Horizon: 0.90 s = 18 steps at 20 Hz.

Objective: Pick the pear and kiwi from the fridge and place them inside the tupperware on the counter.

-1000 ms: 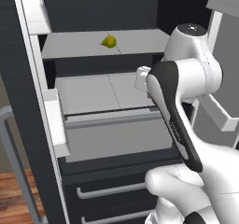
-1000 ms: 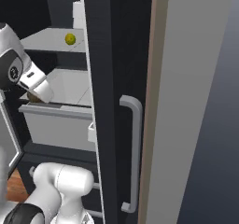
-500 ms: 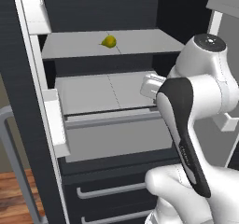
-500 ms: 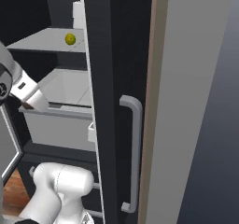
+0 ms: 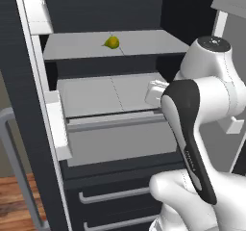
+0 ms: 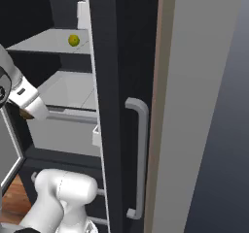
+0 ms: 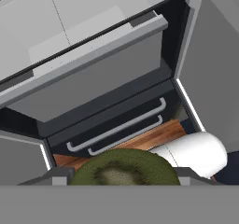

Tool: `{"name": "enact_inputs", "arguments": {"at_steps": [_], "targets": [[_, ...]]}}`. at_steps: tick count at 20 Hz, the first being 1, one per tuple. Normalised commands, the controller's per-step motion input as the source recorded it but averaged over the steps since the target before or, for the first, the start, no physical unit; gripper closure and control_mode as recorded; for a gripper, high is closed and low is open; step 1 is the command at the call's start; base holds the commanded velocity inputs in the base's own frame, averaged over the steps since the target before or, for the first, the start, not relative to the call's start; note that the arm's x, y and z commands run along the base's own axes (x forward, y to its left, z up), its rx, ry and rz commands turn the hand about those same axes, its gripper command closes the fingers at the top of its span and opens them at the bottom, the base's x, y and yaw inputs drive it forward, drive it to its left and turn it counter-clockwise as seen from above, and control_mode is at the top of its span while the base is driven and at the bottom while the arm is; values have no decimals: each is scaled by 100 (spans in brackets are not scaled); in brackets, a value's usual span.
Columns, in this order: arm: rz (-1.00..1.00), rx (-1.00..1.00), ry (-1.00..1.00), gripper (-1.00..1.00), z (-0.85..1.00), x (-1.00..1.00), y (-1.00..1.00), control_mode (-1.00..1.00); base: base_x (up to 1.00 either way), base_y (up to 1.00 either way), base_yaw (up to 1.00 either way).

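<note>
My gripper (image 7: 123, 175) is shut on the kiwi (image 7: 122, 166), a brown-olive oval that sits between the two dark fingertips (image 7: 58, 175) in the hand view. In the right base view the gripper (image 6: 30, 111) hangs in front of the fridge's grey drawer (image 6: 63, 135), a sliver of brown showing at its tip. The pear (image 5: 112, 43), small and yellow-green, lies on the upper shelf of the fridge (image 5: 86, 83), well above and behind the hand; it shows again as the pear (image 6: 73, 40). The tupperware and the counter are out of view.
The fridge door (image 5: 36, 129) stands open on the left with white bins. A dark door edge with a grey bar handle (image 6: 138, 159) rises close on the right. Below the hand are lower drawers with bar handles (image 7: 116, 127) and wooden floor (image 5: 19, 201).
The arm has swung to the right and the hand has drawn back a little from the shelves with the kiwi in it. The pear has not moved.
</note>
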Motion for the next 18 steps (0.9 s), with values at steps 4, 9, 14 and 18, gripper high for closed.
{"name": "enact_inputs", "arguments": {"at_steps": [4,9,14,18], "targets": [[0,0,0,100,0,0,0,100,-99,0,0],[0,0,0,100,0,0,0,100,-100,0,11],[0,0,0,100,0,0,0,100,-100,15,51],[0,0,0,100,0,0,0,100,-90,46,98]]}}
